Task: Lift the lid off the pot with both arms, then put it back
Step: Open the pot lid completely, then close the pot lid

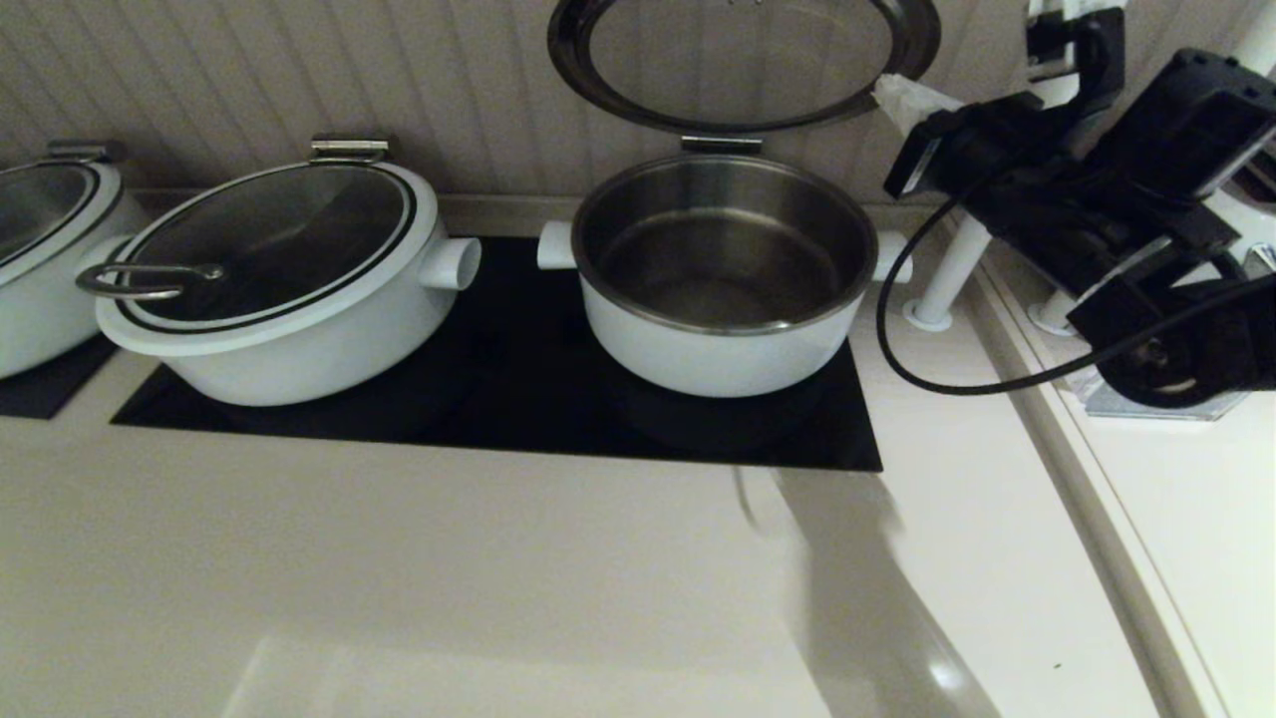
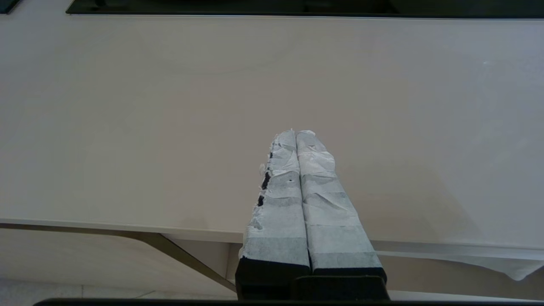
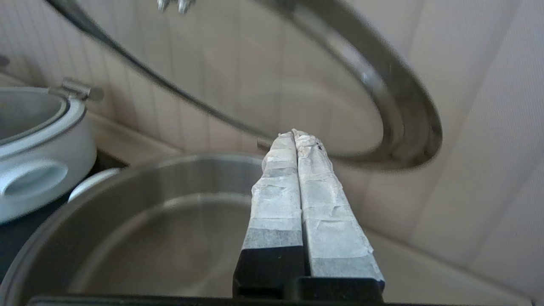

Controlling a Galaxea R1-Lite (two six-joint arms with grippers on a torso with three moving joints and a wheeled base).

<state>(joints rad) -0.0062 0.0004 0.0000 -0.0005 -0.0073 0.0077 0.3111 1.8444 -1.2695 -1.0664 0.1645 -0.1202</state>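
A white pot with a steel inside stands open on the black hob. Its hinged glass lid is tipped up against the back wall. My right gripper is shut and empty, its taped tip at the lid's right rim. In the right wrist view the gripper points at the lid's lower rim, above the open pot; I cannot tell if it touches. My left gripper is shut and empty over the bare counter, out of the head view.
A second white pot with its glass lid shut and a wire handle stands left on the hob. A third pot is at the far left. White posts and a raised counter edge are at the right.
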